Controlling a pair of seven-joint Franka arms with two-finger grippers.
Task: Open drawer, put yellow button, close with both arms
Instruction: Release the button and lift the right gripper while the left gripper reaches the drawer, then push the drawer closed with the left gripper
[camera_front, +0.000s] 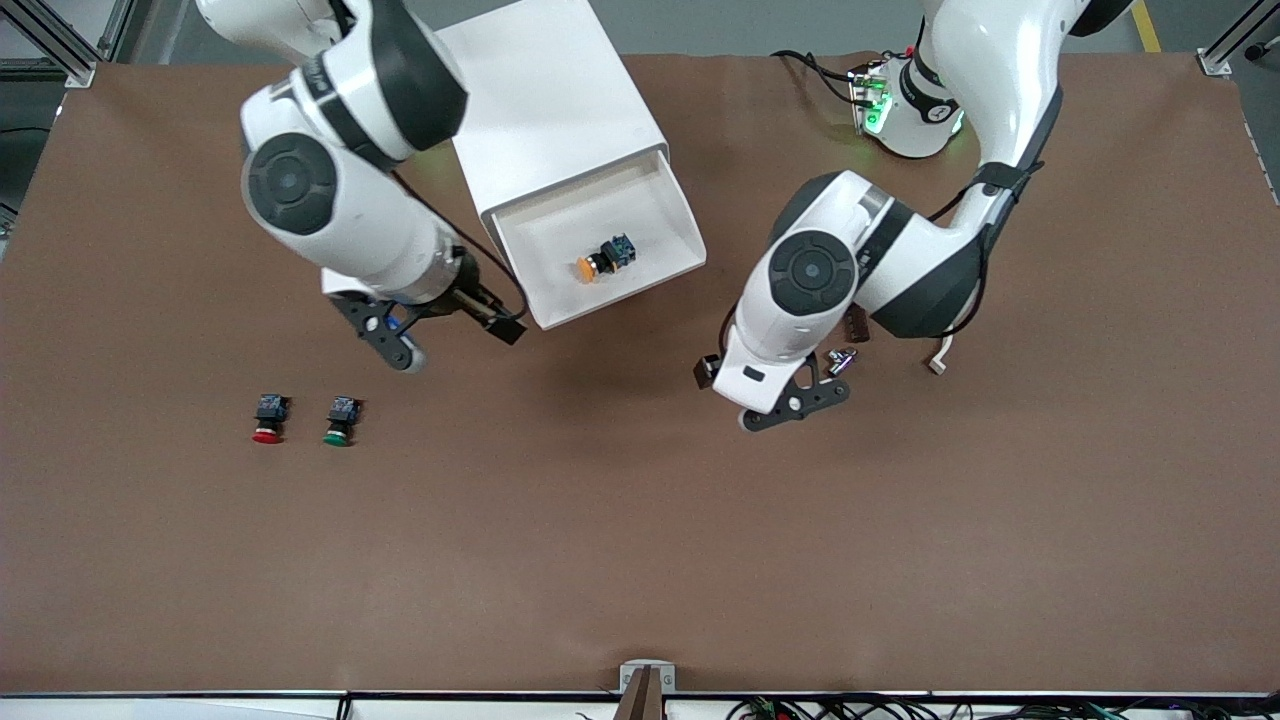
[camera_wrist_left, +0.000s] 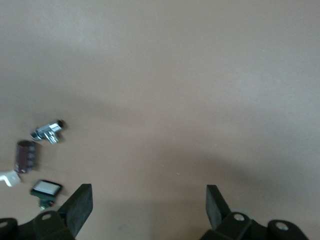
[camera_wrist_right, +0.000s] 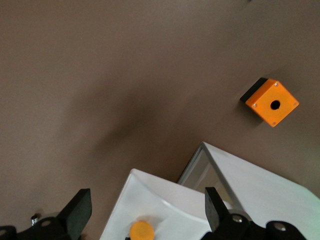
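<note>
Front view: no readable writing. Drawer (camera_front: 600, 245) pulled out of white cabinet (camera_front: 545, 95); yellow button (camera_front: 603, 257) lies inside. Red button (camera_front: 267, 418) and green button (camera_front: 341, 420) sit on brown table (camera_front: 640, 550).

Left wrist view: left gripper (camera_wrist_left: 149, 206) wide open, empty, over bare table near small parts (camera_wrist_left: 35, 155).

Right wrist view: right gripper (camera_wrist_right: 148, 210) wide open, empty, above the drawer; orange cube (camera_wrist_right: 273, 102) on the table.

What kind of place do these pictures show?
Probably a robotics lab bench: a wide brown table in a metal frame, two white arms over it, and small parts laid out, such as the yellow button in the drawer.
</note>
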